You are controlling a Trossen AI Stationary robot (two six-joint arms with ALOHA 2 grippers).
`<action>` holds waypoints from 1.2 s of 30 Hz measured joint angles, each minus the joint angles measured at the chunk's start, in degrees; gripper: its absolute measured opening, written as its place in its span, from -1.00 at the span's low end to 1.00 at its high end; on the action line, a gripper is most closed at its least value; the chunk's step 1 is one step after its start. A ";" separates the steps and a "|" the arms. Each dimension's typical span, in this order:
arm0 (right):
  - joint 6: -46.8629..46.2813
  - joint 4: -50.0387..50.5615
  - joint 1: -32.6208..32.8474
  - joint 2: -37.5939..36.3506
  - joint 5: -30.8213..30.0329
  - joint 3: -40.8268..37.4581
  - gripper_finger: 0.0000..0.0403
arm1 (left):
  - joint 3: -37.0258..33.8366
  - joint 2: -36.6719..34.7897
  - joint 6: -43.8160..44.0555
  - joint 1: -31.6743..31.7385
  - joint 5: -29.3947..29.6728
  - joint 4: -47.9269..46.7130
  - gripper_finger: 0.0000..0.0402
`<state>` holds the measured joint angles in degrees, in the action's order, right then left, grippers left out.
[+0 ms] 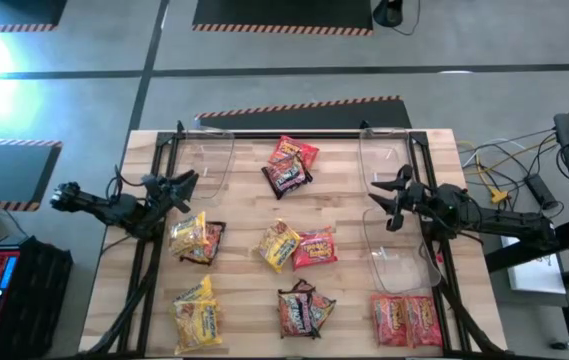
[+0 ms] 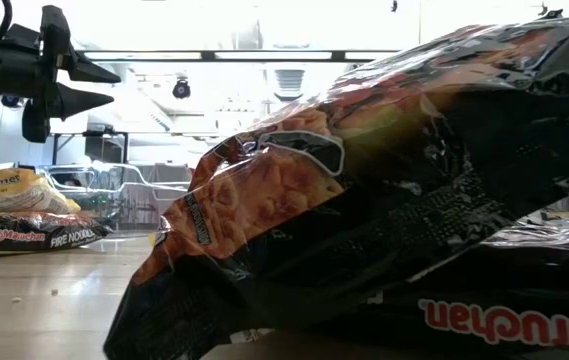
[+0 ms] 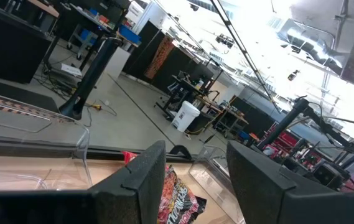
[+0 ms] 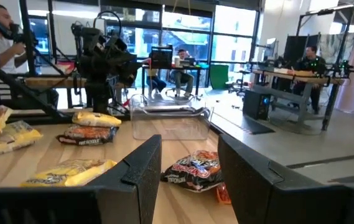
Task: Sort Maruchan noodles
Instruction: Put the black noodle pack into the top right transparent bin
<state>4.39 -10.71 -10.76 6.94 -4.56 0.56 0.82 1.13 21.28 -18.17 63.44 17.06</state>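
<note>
The left gripper is held above the table's left edge with its fingers spread apart and nothing between them; its arm reaches in from the left, roughly level. The right gripper is posed the same way at the right side, fingers parted and empty, its arm stretched in from the right over a clear bin. The Maruchan noodles are spread over the wooden table in small clusters: a red and dark pair near the far middle, yellow packets at the left, a yellow and a red one at the centre, a dark pile at the near middle and two red packets at the near right corner. Further clear bins are seen along the far edge. In the low view most of the scene is blocked by a dark packet lying right against the lens, though the table to its left can be made out. In the left wrist view only part of a packet is seen between the fingers.
</note>
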 joint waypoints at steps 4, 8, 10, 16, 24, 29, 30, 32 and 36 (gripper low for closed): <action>-4.51 1.45 0.00 0.00 0.02 0.00 -0.26 | 0.01 0.00 0.02 0.01 0.13 0.01 -0.23; -8.86 2.76 0.01 0.00 -0.01 0.00 -0.26 | 0.01 0.01 0.20 0.01 0.13 0.01 -0.23; -11.20 2.68 0.02 0.00 0.01 0.00 -0.26 | 0.02 -0.01 0.20 0.00 0.13 0.00 -0.23; -20.05 0.51 0.01 0.00 -0.02 0.00 -0.26 | 0.00 0.01 0.20 0.02 0.17 0.01 -0.23; -23.84 0.93 0.01 0.05 -0.01 0.00 -0.26 | 0.02 0.01 0.94 0.00 0.52 0.04 -0.23; -23.99 0.51 0.00 0.04 -0.01 0.00 -0.26 | 0.02 0.01 2.19 0.02 0.52 0.24 -0.23; -23.99 0.12 0.00 0.04 0.00 0.00 -0.26 | 0.00 0.02 2.19 0.00 0.50 0.18 -0.23; -24.08 -0.92 0.02 0.06 0.01 0.05 -0.26 | 0.01 0.02 2.19 0.02 0.30 0.04 -0.23; -26.55 -0.30 0.02 0.69 0.02 0.86 -0.26 | -0.01 0.02 2.10 0.01 -3.49 0.04 -0.23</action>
<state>-22.16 -11.00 -10.74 7.63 -4.54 1.42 0.82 1.15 23.37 -18.16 59.95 17.10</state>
